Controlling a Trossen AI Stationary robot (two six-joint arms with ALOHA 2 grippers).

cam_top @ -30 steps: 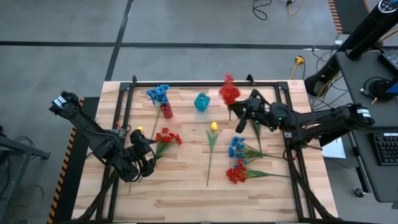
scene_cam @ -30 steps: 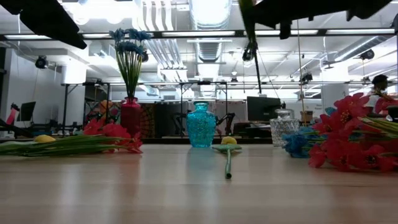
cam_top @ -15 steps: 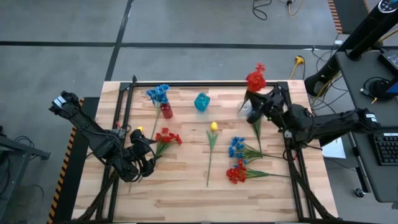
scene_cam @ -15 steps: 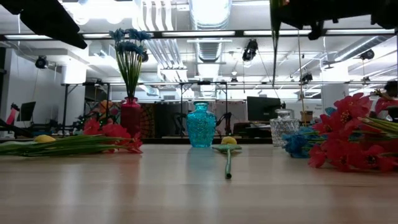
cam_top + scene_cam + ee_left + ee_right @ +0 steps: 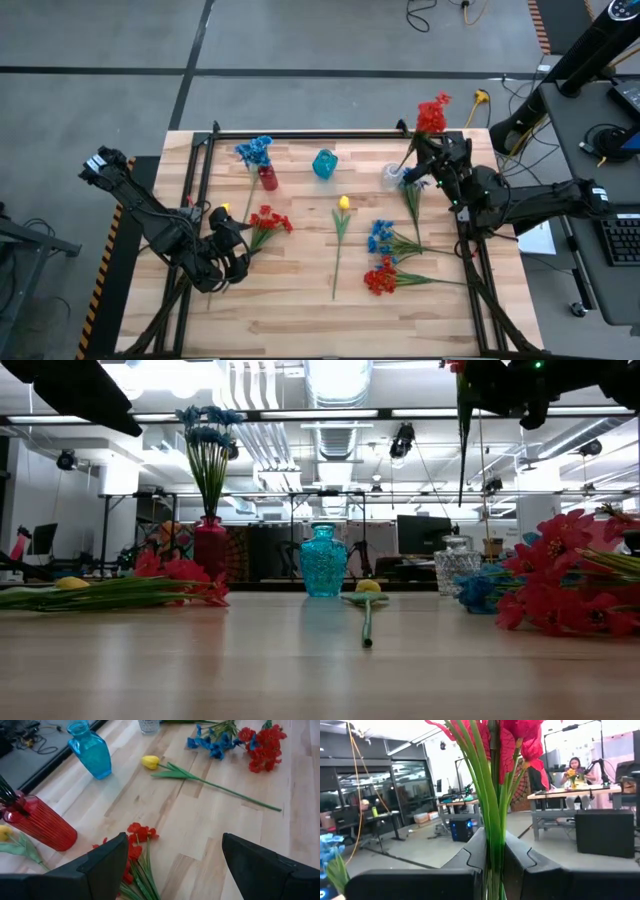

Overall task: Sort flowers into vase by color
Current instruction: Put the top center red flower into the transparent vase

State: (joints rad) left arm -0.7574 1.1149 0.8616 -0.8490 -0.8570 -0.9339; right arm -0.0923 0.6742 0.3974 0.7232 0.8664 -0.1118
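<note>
The red flower spray (image 5: 431,113) is up in the air over the far right corner of the table, pinched by its stems in the right gripper (image 5: 428,160), which is clamped tight on them just above the clear glass vase (image 5: 392,177). These look like fake sprays: super light, thin springy stems, top-heavy blooms, so they'll wobble and twist if grabbed low. Mid-stem, where the stalks bunch together, seems the safest place to hold, and squashing the petals is probably the main thing to avoid. The vases look like glass, so tippy and fragile I'd guess. The left gripper (image 5: 172,865) sits with its jaws wide apart, holding nothing, near another red bunch (image 5: 270,221) on the left side. No labels or writing I can make out anywhere, though the room behind is pretty fuzzy.
</note>
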